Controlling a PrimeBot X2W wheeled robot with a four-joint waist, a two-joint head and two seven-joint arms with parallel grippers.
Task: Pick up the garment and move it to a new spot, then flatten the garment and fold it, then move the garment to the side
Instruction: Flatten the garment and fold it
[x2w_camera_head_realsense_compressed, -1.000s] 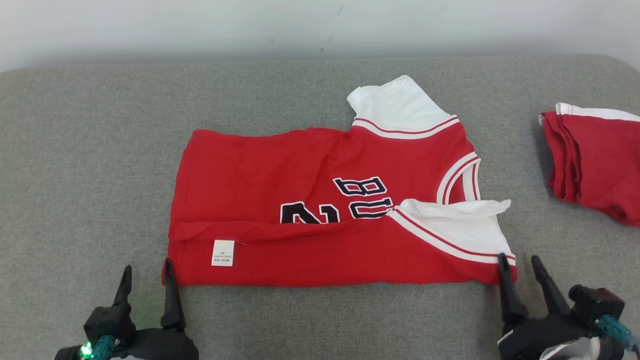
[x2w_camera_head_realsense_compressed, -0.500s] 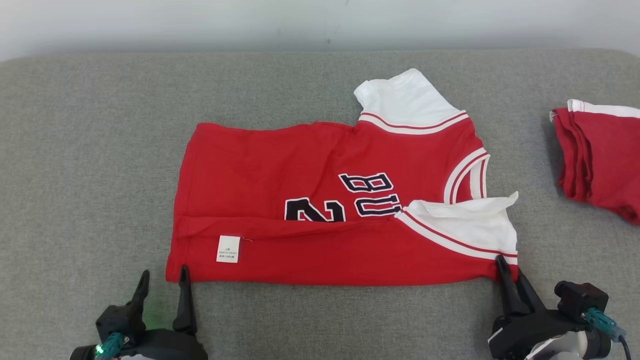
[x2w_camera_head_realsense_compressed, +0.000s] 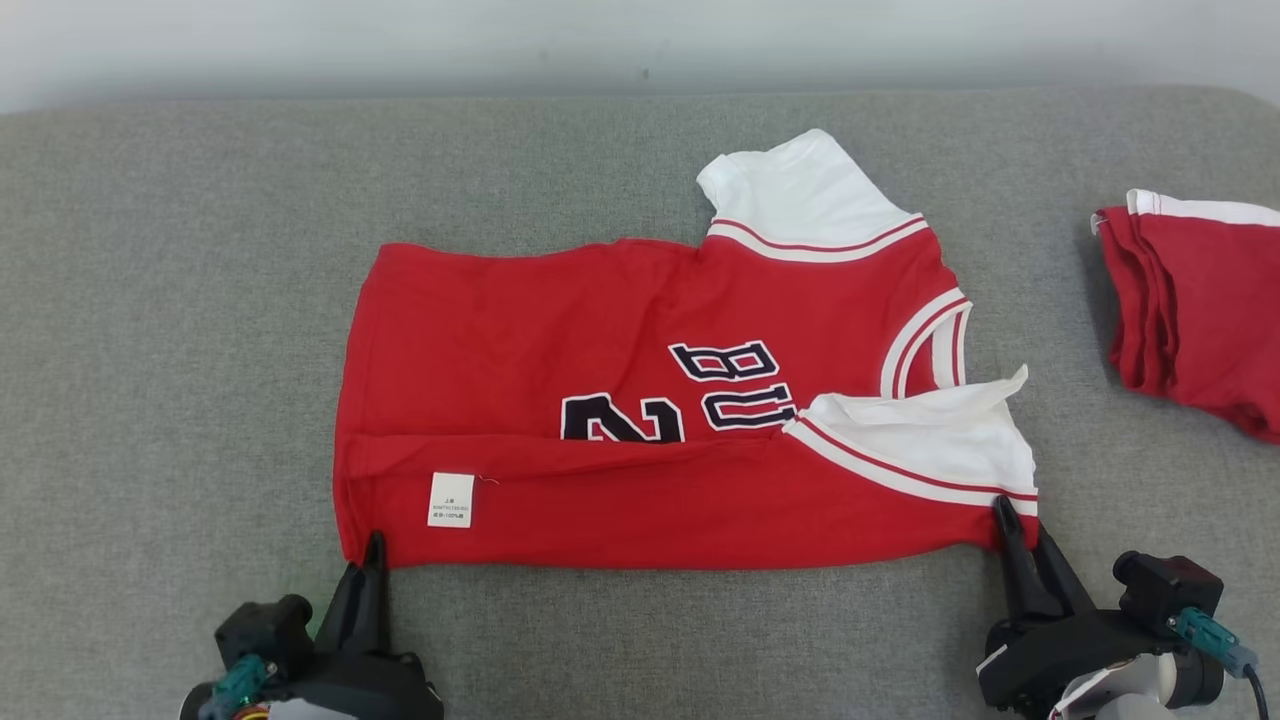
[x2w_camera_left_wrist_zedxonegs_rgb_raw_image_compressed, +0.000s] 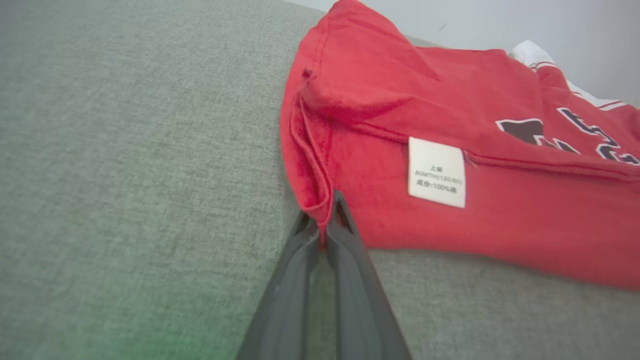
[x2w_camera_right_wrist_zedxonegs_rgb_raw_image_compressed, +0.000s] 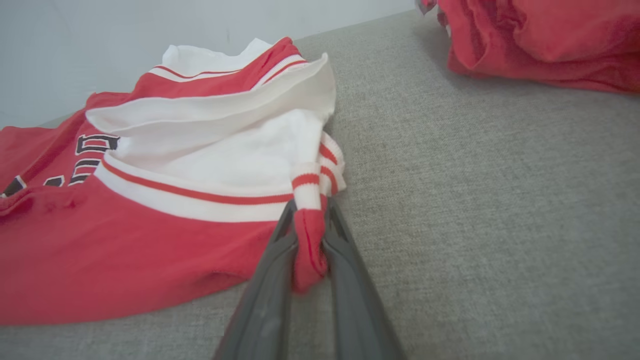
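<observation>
The garment (x2w_camera_head_realsense_compressed: 640, 400) is a red jersey with white sleeves and dark lettering, lying sideways on the grey cushion with its near long edge folded over. A white care label (x2w_camera_head_realsense_compressed: 450, 499) sits near its near left corner. My left gripper (x2w_camera_head_realsense_compressed: 374, 545) is shut on the hem at that corner; the left wrist view shows the red hem (x2w_camera_left_wrist_zedxonegs_rgb_raw_image_compressed: 320, 200) pinched between its fingers (x2w_camera_left_wrist_zedxonegs_rgb_raw_image_compressed: 350, 240). My right gripper (x2w_camera_head_realsense_compressed: 1012, 520) is shut on the near right corner by the white sleeve, where a fold of red and striped cloth (x2w_camera_right_wrist_zedxonegs_rgb_raw_image_compressed: 309, 235) is clamped between the fingers (x2w_camera_right_wrist_zedxonegs_rgb_raw_image_compressed: 280, 260).
A second red-and-white garment (x2w_camera_head_realsense_compressed: 1195, 300), folded, lies at the cushion's right edge, also in the right wrist view (x2w_camera_right_wrist_zedxonegs_rgb_raw_image_compressed: 540, 45). A pale wall (x2w_camera_head_realsense_compressed: 640, 40) runs behind the grey cushion (x2w_camera_head_realsense_compressed: 180, 330). Bare cushion lies to the left and in front of the jersey.
Both grippers went from open to shut on the jersey's near corners, the right first and then the left. The left moved right to the hem. The head camera shifted slightly.
</observation>
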